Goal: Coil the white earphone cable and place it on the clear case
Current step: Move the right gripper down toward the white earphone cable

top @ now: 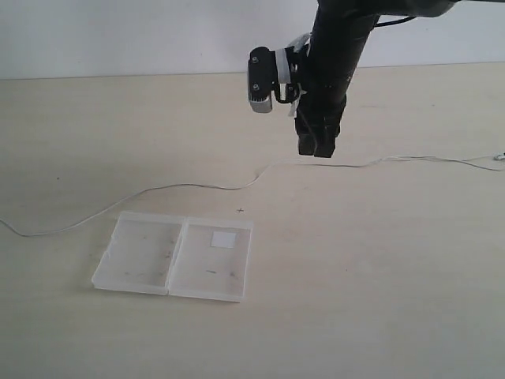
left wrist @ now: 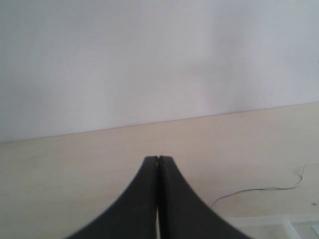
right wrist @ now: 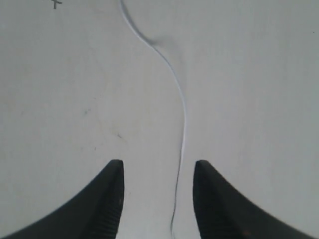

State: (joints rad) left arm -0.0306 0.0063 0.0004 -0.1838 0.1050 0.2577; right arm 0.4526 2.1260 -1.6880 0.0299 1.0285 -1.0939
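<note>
The white earphone cable (top: 189,186) lies stretched out across the table, from the left edge to a small end piece (top: 499,158) at the far right. The clear case (top: 142,254) lies open and flat in front of it, with a white sticker (top: 225,239) on its right half. My right gripper (top: 316,150) hangs open just above the cable's right part. In the right wrist view the cable (right wrist: 183,124) runs between the spread fingers of that gripper (right wrist: 158,167), apart from both. My left gripper (left wrist: 158,158) is shut on nothing; it does not show in the exterior view.
A pale wooden table (top: 379,300) meets a white wall (top: 118,35) at the back. The left wrist view shows a stretch of the cable (left wrist: 259,189) and an edge of the case (left wrist: 264,220). A small dark mark (top: 241,211) lies near the case.
</note>
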